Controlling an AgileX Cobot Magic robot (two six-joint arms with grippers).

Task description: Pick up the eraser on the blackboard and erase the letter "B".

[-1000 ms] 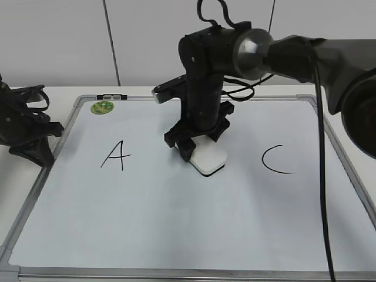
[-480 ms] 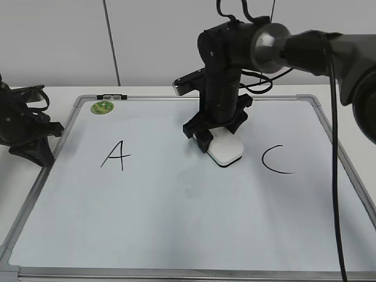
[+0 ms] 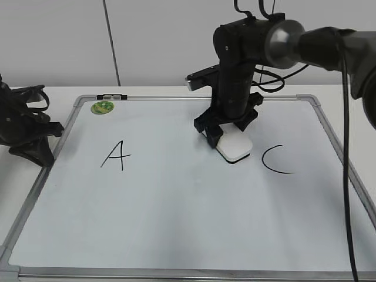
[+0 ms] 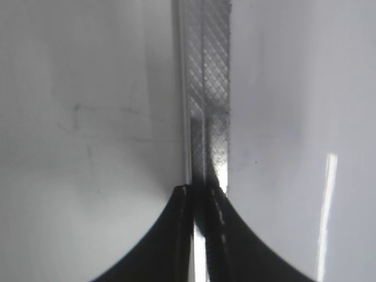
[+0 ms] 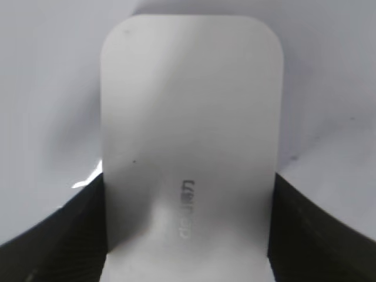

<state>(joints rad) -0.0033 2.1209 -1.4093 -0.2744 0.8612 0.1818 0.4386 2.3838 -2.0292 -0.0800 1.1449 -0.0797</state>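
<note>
The white eraser (image 3: 235, 147) lies flat on the blackboard (image 3: 176, 217), between the black "A" (image 3: 116, 155) and the black "C" (image 3: 276, 160), close to the "C". My right gripper (image 3: 227, 136) is shut on it from above. In the right wrist view the eraser (image 5: 188, 129) fills the space between my right gripper's (image 5: 188, 229) dark fingers (image 5: 56, 241). No letter "B" shows on the board. My left gripper (image 4: 200, 191) is shut and empty over the board's silver frame (image 4: 205, 88), at the left edge in the exterior view (image 3: 32, 147).
A small round green magnet (image 3: 102, 107) sits at the board's far left corner, with a small dark clip (image 3: 111, 96) on the frame beside it. The right arm's cable (image 3: 346, 194) hangs over the board's right side.
My right gripper has slid the eraser to the right across the board, from the middle towards the "C". The left arm has not moved.
</note>
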